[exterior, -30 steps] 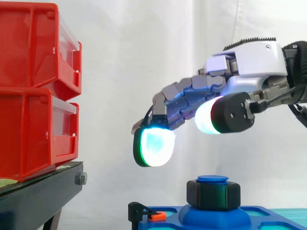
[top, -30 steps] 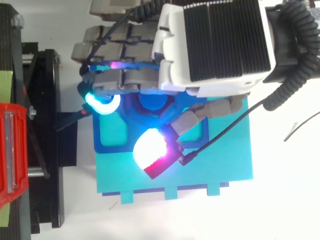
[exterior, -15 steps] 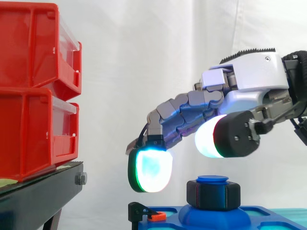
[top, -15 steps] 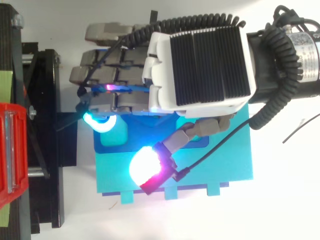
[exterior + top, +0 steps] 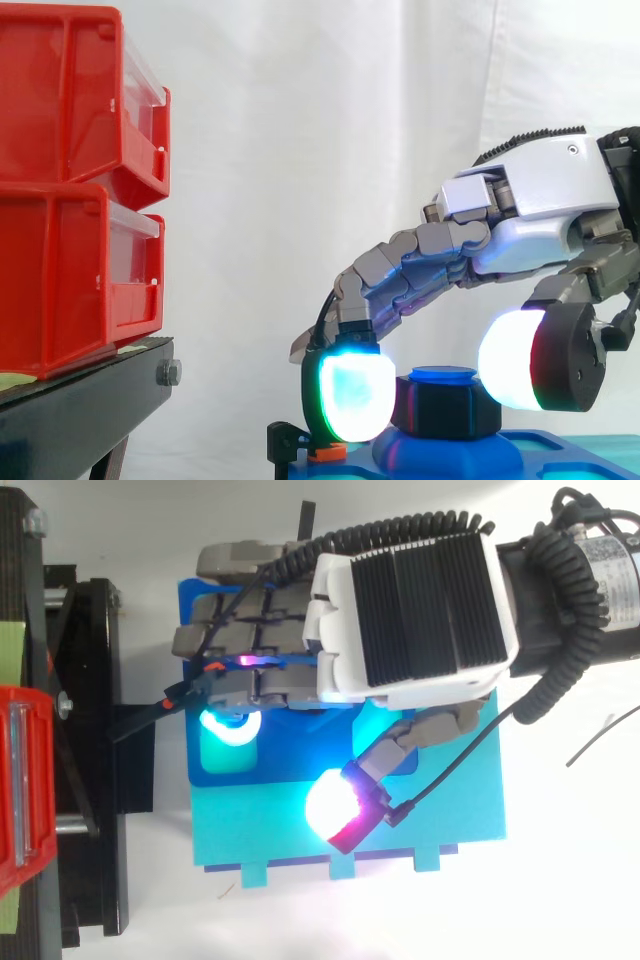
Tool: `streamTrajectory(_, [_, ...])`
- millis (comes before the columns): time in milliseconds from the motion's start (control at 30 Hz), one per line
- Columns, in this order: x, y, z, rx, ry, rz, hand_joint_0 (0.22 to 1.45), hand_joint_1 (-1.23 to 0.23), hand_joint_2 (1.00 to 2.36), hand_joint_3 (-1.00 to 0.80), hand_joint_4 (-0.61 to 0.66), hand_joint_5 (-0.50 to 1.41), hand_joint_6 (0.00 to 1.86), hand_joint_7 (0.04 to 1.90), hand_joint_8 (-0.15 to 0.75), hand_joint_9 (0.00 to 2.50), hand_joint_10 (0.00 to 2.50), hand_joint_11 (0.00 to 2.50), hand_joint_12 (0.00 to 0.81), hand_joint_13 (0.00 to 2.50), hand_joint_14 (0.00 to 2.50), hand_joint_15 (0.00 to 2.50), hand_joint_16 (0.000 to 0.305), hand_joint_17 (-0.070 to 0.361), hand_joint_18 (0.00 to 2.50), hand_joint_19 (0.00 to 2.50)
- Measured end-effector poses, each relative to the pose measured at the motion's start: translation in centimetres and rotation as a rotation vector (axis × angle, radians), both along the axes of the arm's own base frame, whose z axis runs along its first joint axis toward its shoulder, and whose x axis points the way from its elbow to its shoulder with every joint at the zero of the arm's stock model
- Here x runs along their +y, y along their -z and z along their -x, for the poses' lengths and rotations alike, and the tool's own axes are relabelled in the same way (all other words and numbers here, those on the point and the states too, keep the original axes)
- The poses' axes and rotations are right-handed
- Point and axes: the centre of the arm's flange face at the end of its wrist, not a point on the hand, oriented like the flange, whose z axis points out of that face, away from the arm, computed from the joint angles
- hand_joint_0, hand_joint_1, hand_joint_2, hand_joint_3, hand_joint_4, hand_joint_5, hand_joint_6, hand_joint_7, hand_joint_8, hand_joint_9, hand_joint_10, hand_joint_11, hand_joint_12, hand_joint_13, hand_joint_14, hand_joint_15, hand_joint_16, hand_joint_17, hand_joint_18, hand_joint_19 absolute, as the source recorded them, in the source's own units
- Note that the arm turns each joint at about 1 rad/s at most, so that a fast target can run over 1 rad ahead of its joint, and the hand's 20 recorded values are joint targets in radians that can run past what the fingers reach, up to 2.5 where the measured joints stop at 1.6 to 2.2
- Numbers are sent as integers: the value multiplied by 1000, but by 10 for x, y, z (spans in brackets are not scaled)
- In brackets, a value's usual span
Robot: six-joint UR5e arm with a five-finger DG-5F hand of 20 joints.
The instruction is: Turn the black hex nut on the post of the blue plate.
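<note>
You have a white curtain [image 5: 300, 150] as backdrop, and at the left two red bins [image 5: 70, 190] stacked on a black stand [image 5: 80, 400]. The hand [image 5: 540, 200] reaches in from the right with its back facing up and its long axis running toward the bins. Its fingers arch forward and down, and its thumb is spread off to the side nearer the side camera. A teal base [image 5: 450, 810] lies below it, with the blue plate [image 5: 560, 450] lying flat on top. The post [image 5: 443, 374] rises straight up from a raised hump in that plate, so its long axis is vertical and its rounded blue top faces the hand. The black hex nut [image 5: 445, 405] sits around the post just under that top, with its hole pointing up and its flat sides facing outward. One cyan-glowing fingertip [image 5: 350, 395] hangs at the nut's left side and seems to touch it, though you cannot confirm contact from here. The white thumb pad [image 5: 512, 358] hangs to the nut's right. A small orange clip [image 5: 322, 452] sits at the plate's left edge.
</note>
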Motion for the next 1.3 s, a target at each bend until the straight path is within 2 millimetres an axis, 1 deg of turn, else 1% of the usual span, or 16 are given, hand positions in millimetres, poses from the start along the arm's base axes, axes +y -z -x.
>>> streamTrajectory(133, [-4,0,1,4,0,-1,376,-510,1000,-500,246,-208,502,1033,278,272,0,41,409,267,3,66,66,148,109,127])
streamTrajectory(400, [-13,-5,2,-6,-3,6,386,-484,1000,-500,248,-206,502,1038,274,270,0,39,405,266,1,67,65,146,107,134])
streamTrajectory(833, [-32,-5,6,-9,-11,19,393,-472,1000,-500,242,-203,502,1034,274,271,0,39,402,270,2,69,64,145,103,132])
streamTrajectory(1300, [-62,-4,15,-2,-7,54,396,-469,1000,-500,241,-203,502,1035,273,273,0,44,399,269,2,65,64,144,99,131])
